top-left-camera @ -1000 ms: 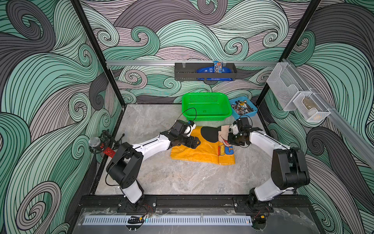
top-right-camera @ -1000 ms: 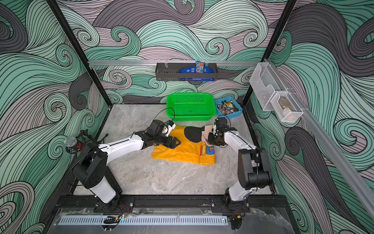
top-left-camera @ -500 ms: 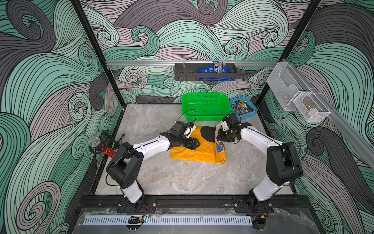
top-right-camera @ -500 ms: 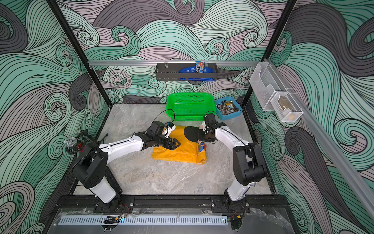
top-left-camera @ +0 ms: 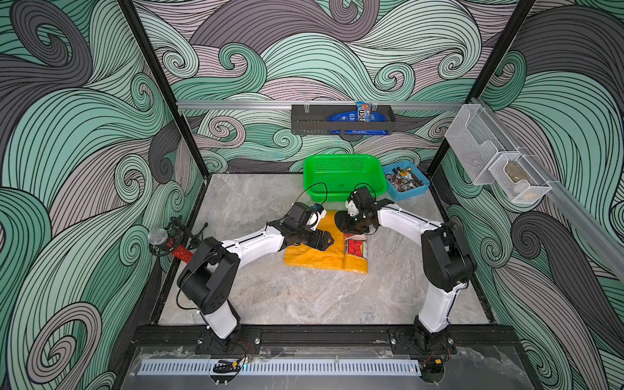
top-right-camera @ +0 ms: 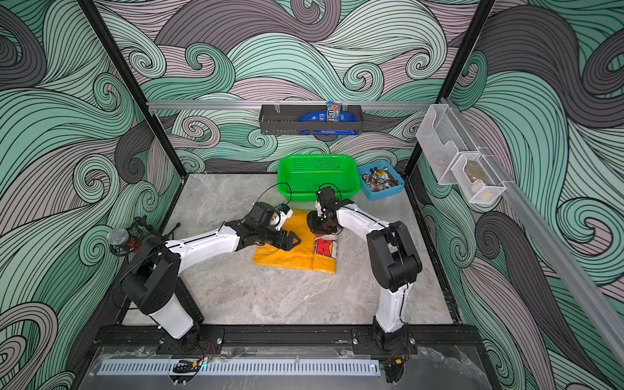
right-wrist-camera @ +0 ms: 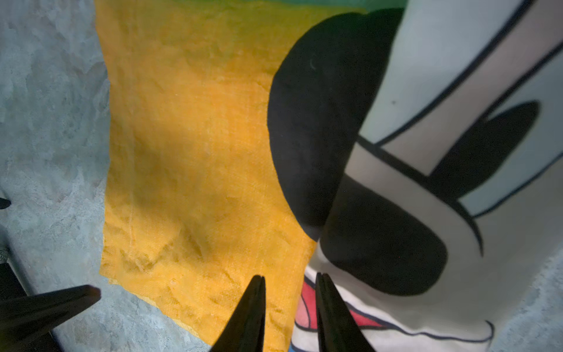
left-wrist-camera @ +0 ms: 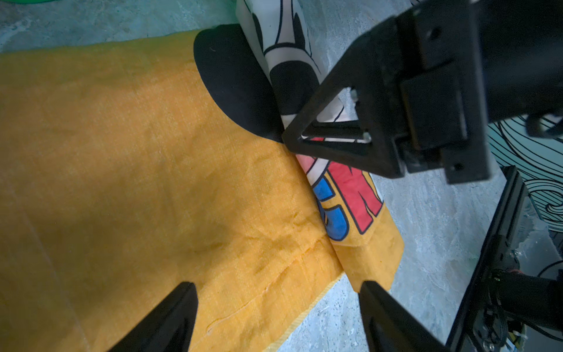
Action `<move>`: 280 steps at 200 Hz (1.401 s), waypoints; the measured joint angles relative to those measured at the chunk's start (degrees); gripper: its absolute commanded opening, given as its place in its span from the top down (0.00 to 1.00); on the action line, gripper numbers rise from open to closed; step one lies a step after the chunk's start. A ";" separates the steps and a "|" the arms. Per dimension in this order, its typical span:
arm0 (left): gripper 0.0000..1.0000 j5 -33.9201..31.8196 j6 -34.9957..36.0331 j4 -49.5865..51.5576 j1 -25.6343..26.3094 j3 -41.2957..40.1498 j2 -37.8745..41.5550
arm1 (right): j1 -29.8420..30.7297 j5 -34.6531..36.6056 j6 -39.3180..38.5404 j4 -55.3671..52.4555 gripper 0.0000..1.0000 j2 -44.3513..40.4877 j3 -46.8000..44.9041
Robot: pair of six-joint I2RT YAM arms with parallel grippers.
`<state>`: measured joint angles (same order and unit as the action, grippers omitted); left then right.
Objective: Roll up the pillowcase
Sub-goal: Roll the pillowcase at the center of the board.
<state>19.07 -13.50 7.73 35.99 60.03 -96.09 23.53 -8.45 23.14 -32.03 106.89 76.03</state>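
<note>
The mustard-yellow pillowcase (top-left-camera: 314,260) (top-right-camera: 285,256) lies flat mid-table. Its right side is turned over into a narrow roll (top-left-camera: 356,250) (left-wrist-camera: 344,198) (right-wrist-camera: 426,183) showing the black-eared cartoon print and red and blue letters. My left gripper (top-left-camera: 326,241) (top-right-camera: 293,242) (left-wrist-camera: 277,286) hangs wide open over the plain yellow part, near the front edge, and holds nothing. My right gripper (top-left-camera: 347,225) (top-right-camera: 319,227) (right-wrist-camera: 289,275) points down at the far end of the roll by the black ear. Its jaws stand a narrow gap apart over the roll's edge, with no fabric pinched between them.
A green basket (top-left-camera: 337,157) and a blue bin of small parts (top-left-camera: 410,193) stand at the back, just behind the right wrist. A microphone (top-left-camera: 158,238) sits at the table's left edge. A black shelf (top-left-camera: 310,120) and wire bins (top-left-camera: 472,141) hang on the walls.
My right gripper swept leftward, turning the pillowcase's right side over onto itself, so the cloth now looks narrower. Its jaws have parted a little. The left arm has stayed put.
</note>
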 measured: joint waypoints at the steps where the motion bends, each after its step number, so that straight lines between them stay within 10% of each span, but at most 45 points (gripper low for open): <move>1: 0.14 0.04 -0.02 0.00 0.00 -0.02 0.00 | -0.02 0.00 0.00 0.00 0.66 -0.04 0.02; 84: 0.15 4.11 -6.10 -7.45 6.29 -0.57 -0.61 | -14.93 -3.93 -3.45 4.79 0.70 -9.53 -7.41; 132: 0.16 4.35 -6.60 -13.14 13.57 7.23 -9.11 | -15.17 -12.90 -1.33 16.20 0.72 -5.62 -13.00; 280: 0.18 2.51 0.39 -11.87 13.60 7.80 -18.86 | -16.28 -24.02 5.29 42.29 0.72 4.59 -21.29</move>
<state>21.58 -13.10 -4.14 49.58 67.83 -114.96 7.25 -32.47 28.42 10.26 111.48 54.74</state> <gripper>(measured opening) 0.825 0.274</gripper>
